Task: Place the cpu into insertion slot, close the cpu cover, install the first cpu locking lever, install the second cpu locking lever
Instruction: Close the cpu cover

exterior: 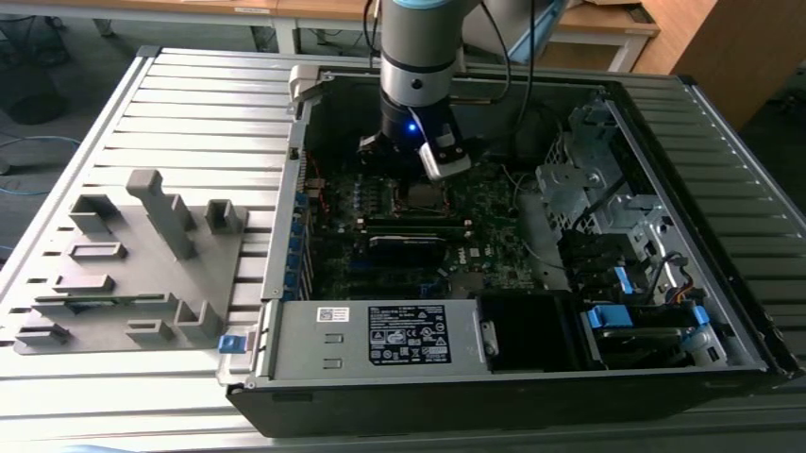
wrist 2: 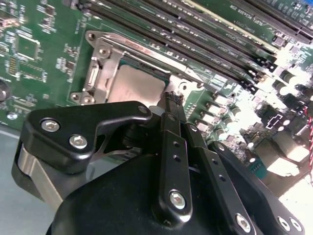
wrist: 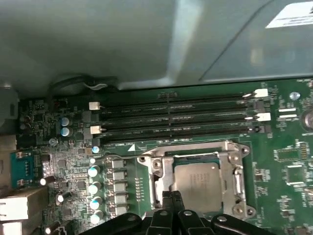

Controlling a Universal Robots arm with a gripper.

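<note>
The cpu [wrist: 198, 183] [wrist 2: 132, 88] lies flat in the insertion slot [exterior: 425, 196] on the green motherboard. The silver cpu cover [wrist: 238, 176] [wrist 2: 98, 73] is folded down around it, so the chip's grey top shows through the window. One thin locking lever [wrist: 195, 145] [wrist 2: 146, 49] runs along the socket edge nearest the memory slots. Another lever [wrist: 155, 183] belongs on the opposite side. My gripper [wrist: 169, 197] [wrist 2: 171, 100] [exterior: 422, 181] hangs just over that side of the socket. Its black fingers are pressed together, with the tips at the cover's edge beside that lever.
Long black memory slots [wrist: 171, 117] lie right beside the socket. The white-labelled power supply box [exterior: 377, 335] fills the case's near side. Drive cages and cables [exterior: 605, 208] stand at the exterior view's right. A grey fixture block [exterior: 126, 264] sits outside the case at the exterior view's left.
</note>
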